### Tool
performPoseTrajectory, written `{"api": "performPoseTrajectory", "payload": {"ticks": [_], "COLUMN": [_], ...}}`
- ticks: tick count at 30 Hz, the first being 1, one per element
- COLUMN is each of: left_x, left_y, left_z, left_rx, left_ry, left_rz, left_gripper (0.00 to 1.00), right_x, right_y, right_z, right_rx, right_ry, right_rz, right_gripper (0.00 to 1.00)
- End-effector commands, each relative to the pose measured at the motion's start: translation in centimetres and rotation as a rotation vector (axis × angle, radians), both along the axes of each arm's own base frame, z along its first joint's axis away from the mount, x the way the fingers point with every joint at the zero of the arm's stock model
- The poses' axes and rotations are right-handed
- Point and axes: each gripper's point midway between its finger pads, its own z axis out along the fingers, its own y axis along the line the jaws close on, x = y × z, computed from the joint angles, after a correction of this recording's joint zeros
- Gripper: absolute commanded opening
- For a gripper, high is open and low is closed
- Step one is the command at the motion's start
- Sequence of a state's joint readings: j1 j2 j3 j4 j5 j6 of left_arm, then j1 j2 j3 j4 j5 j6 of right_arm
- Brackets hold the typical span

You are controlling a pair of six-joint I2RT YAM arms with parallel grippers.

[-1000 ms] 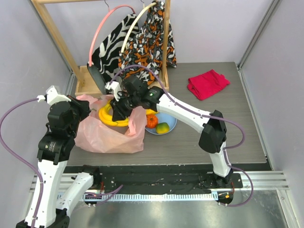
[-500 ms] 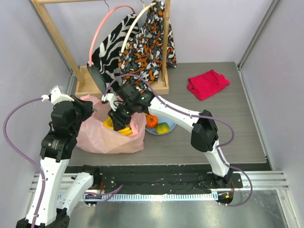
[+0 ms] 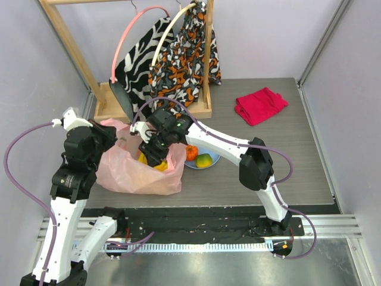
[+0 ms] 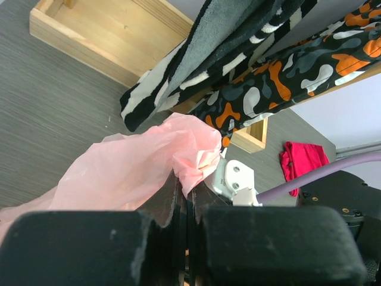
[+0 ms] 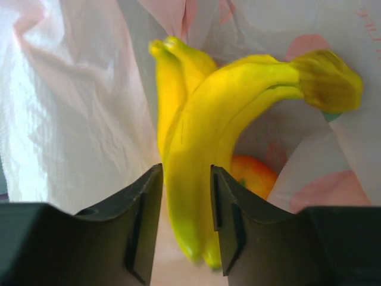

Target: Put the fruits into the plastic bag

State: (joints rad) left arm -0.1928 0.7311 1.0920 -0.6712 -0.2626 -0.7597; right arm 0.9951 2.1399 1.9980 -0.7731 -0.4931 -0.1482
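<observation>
1. The left gripper (image 4: 186, 193) is clamped on the bag (image 3: 128, 173) rim, keeping its mouth open.
2. The right gripper (image 5: 186, 196), narrow, is letting go of the bananas (image 5: 196, 119) inside the bag above the apple (image 5: 253, 176), low enough to release.
3. The orange (image 3: 191, 152) and green fruit (image 3: 204, 159) lie on the plate (image 3: 216, 157) beyond.

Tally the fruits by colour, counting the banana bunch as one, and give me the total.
Yellow: 2, the banana bunch and a yellow fruit on the plate, now hidden under the right arm
Red-orange: 2, the bagged fruit in the plastic bag and the plated fruit on the blue plate
Green-yellow: 1, the green-yellow fruit, also on the plate
Total: 5
</observation>
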Motion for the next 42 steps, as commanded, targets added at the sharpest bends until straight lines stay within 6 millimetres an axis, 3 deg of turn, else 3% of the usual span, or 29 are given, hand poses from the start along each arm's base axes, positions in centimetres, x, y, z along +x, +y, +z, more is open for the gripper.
{"api": "performPoseTrajectory", "payload": {"ticks": [1, 6, 12, 13, 14, 15, 16, 18, 19, 21, 22, 24, 28, 34, 42], "left_x": [-0.3, -0.1, 0.1, 0.2, 0.2, 0.3, 0.3, 0.4, 0.5, 0.6, 0.7, 0.9, 1.1, 1.5, 1.3], "left_y": [0.7, 0.8, 0.8, 0.8, 0.9, 0.9, 1.0, 1.0, 1.0, 1.0, 1.0, 1.0, 0.9, 0.6, 0.5], "left_z": [1.3, 1.2, 1.3, 1.3, 1.4, 1.4, 1.4, 1.4, 1.5, 1.5, 1.5, 1.5, 1.4, 1.2, 1.2], "left_rx": [0.003, -0.019, -0.009, -0.005, 0.001, 0.003, 0.005, 0.008, 0.008, 0.013, 0.013, 0.018, 0.025, 0.023, 0.015], "left_ry": [-0.038, -0.051, -0.049, -0.047, -0.05, -0.048, -0.05, -0.051, -0.055, -0.056, -0.058, -0.057, -0.052, -0.045, -0.047], "left_rz": [0.033, 0.048, 0.048, 0.049, 0.049, 0.05, 0.052, 0.053, 0.053, 0.053, 0.053, 0.051, 0.045, 0.033, 0.027], "left_gripper": [0.0, 0.0, 0.0, 0.0, 0.0, 0.0, 0.0, 0.0, 0.0, 0.0, 0.0, 0.0, 0.0, 0.0, 0.0], "right_x": [0.5, 1.4, 2.8, 3.8, 4.4, 5.1, 6.0, 9.1, 10.1, 12.8, 13.2, 14.1, 12.4, 9.6, 7.7], "right_y": [0.8, 1.1, 0.1, -0.8, -1.9, -3.0, -4.0, -8.1, -9.6, -14.4, -16.2, -19.6, -23.9, -25.2, -22.9], "right_z": [7.0, 11.6, 20.6, 21.2, 23.7, 24.7, 23.7, 25.5, 22.8, 22.0, 19.0, 16.6, 10.6, 3.7, -0.6], "right_rx": [0.144, 0.252, 0.463, 0.475, 0.523, 0.542, 0.522, 0.54, 0.475, 0.414, 0.336, 0.27, 0.134, -0.055, -0.125], "right_ry": [-0.085, -0.081, -0.142, -0.142, -0.193, -0.213, -0.199, -0.28, -0.273, -0.355, -0.346, -0.327, -0.25, -0.152, -0.063], "right_rz": [-0.003, -0.039, -0.127, -0.175, -0.22, -0.261, -0.32, -0.49, -0.553, -0.755, -0.811, -0.915, -0.978, -0.923, -0.818], "right_gripper": [0.48, 0.51, 0.61, 0.61, 0.62, 0.62, 0.64, 0.64, 0.64, 0.65, 0.64, 0.63, 0.63, 0.63, 0.63]}}
